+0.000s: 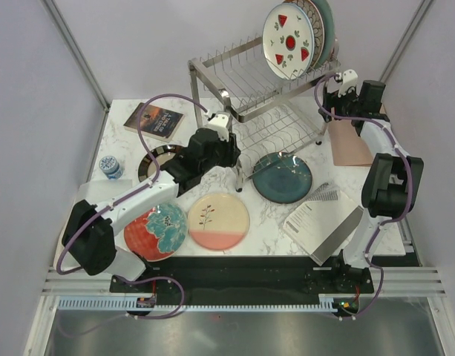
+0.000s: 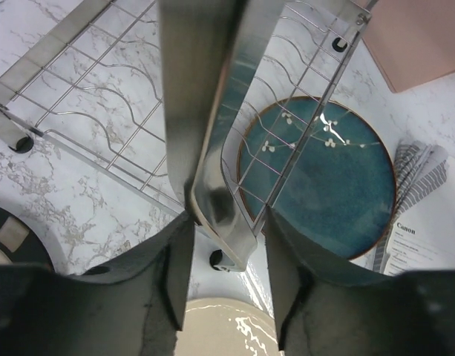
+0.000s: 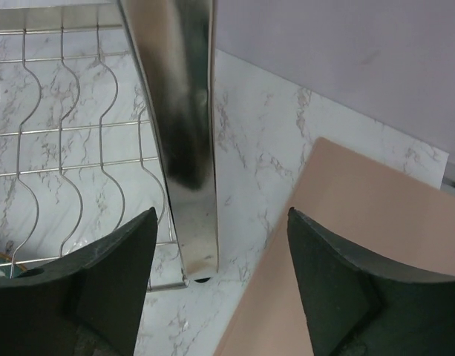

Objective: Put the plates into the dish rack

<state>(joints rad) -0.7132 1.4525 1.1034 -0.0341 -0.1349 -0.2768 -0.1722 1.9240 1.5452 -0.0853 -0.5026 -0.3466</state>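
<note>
Obs., bench side.

- The dish rack (image 1: 242,74) is two tiers of bright silver wire with wavy slot prongs and flat polished legs. It stands at the back of the white marbled table (image 1: 266,216).
- On the rack's upper tier, right end, a glossy white plate with red wedges (image 1: 288,41) stands upright. More plates are stacked behind it.
- Four round glazed plates lie flat on the table:
  - The dark teal plate (image 1: 283,178) lies just in front of the rack, partly under the lower wire.
  - The cream-and-pink plate (image 1: 218,220) is near the front edge.
  - The red plate with a teal flower (image 1: 156,231) is to its left.
  - The dark brown plate (image 1: 149,165) is half hidden under the left arm.
- The left gripper (image 2: 227,219) has its matte black fingers narrowly apart, with the rack's front-left leg between them. The pads are at or nearly on the metal. I cannot tell whether they pinch it.
- The right gripper (image 3: 221,215) is spread wide. The rack's right leg stands in the gap, clear of both fingers, beside a smooth pink board (image 3: 361,245).
</note>
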